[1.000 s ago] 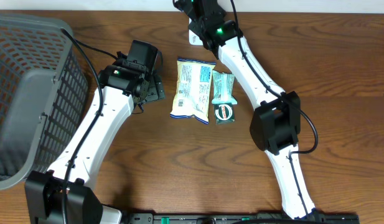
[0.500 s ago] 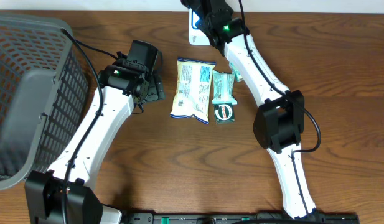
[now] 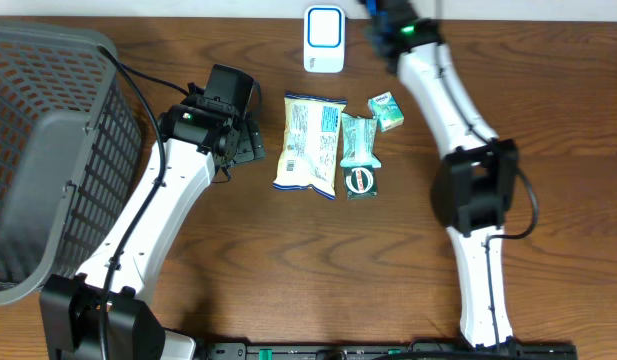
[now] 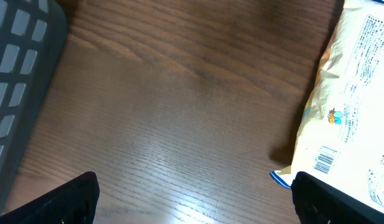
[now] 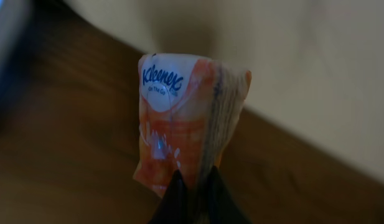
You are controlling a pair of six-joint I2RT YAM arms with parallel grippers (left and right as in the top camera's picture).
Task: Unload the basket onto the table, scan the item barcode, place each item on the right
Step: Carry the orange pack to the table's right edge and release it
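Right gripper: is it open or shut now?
Shut. The right gripper pinches the lower edge of the orange Kleenex pack, with no gap showing between its tips.

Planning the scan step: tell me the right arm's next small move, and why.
Probably carry the Kleenex pack right, away from the white scanner. The right pincer is shut on the pack, and that arm's end sits off to the scanner's right.

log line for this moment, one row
left claw: open, beside snack bag | right claw: shut on kleenex pack | scanner: unobstructed
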